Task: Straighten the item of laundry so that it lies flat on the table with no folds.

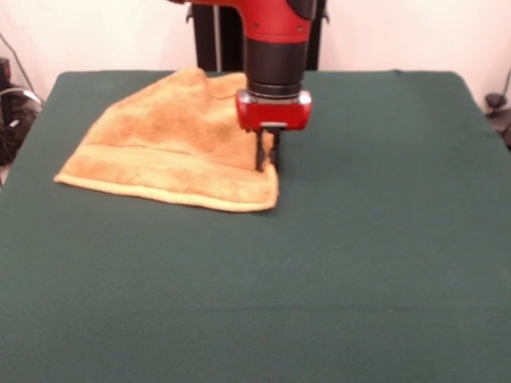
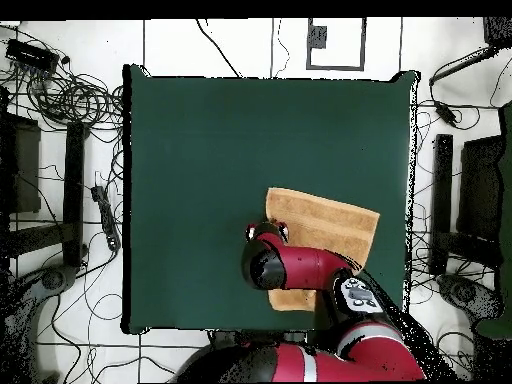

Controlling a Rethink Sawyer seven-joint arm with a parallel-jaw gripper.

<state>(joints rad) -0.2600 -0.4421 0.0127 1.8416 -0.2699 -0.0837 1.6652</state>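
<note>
A: Half done at best? Front view: towel sits far-left on the surface, humped, not flat; fingers at its corner edge, look closed, maybe pinching it.

B: Overhead: arm hides part; folds remain.

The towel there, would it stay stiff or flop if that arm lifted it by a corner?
Probably flop: the towel already lies humped and folded on the table. Its looped pile likely grips the felt, so a push from the gripper would bunch it rather than slide it.
</note>
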